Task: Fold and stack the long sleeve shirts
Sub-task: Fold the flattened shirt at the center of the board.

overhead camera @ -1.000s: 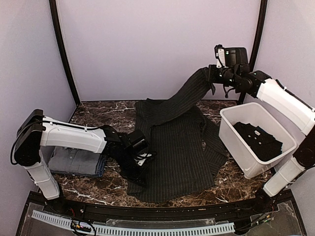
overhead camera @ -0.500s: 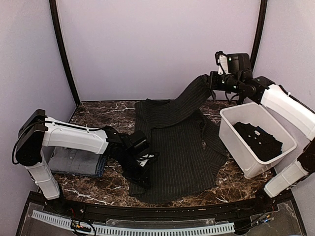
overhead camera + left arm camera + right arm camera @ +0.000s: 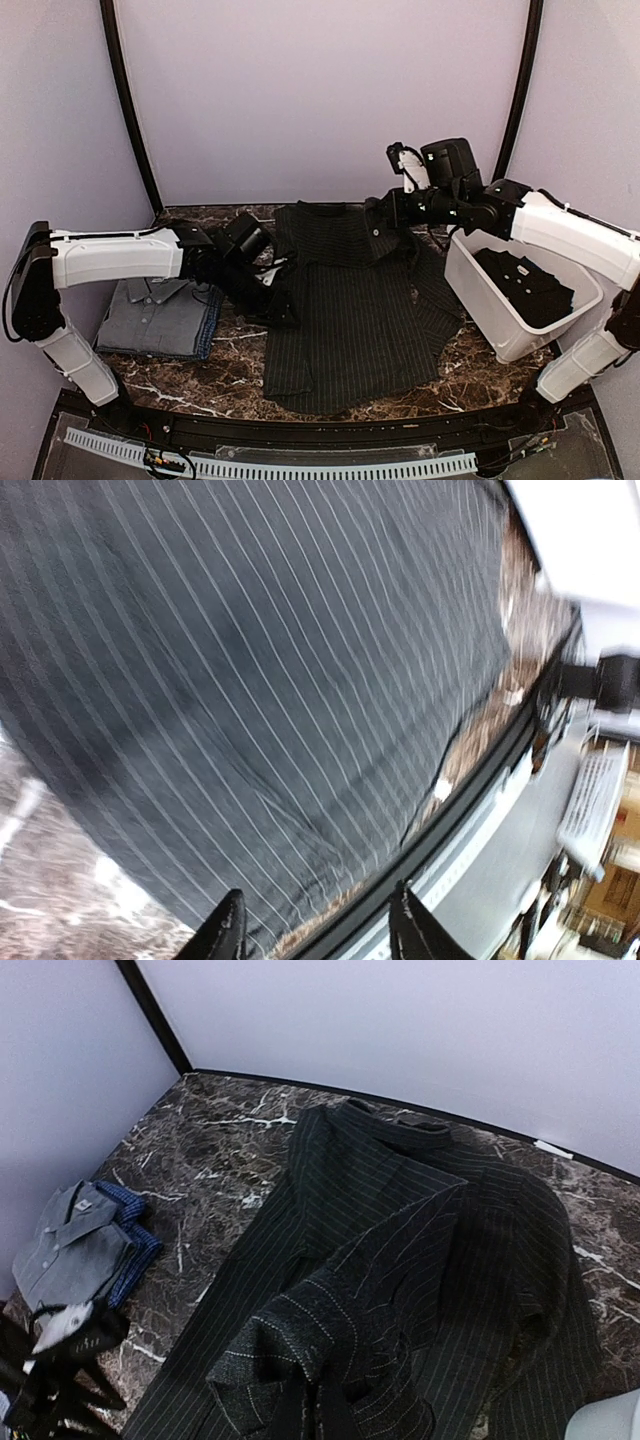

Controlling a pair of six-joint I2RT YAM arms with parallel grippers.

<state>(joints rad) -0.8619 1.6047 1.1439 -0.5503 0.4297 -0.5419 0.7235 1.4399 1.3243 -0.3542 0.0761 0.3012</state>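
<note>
A charcoal pinstriped shirt [image 3: 360, 300] lies spread out in the middle of the table. My right gripper [image 3: 380, 214] hovers over its collar end, shut on the sleeve cuff [image 3: 290, 1345], which hangs bunched over the shirt body [image 3: 480, 1250]. My left gripper [image 3: 282, 306] is at the shirt's left edge; in its wrist view the fingers [image 3: 226, 935] stand apart with nothing between them, just above the striped cloth [image 3: 250, 650]. A folded grey shirt [image 3: 155, 310] lies on a blue one [image 3: 207, 335] at the left. Another dark shirt [image 3: 525, 285] lies in the tub.
A white plastic tub [image 3: 480, 290] stands at the right, close to the shirt's right side. The table's raised black front rim [image 3: 320, 425] runs below the hem. The grey and blue stack also shows in the right wrist view [image 3: 75, 1245].
My right gripper came down and leftward from high at the back right, carrying the sleeve over the shirt. My left gripper moved up the shirt's left edge, away from the hem.
</note>
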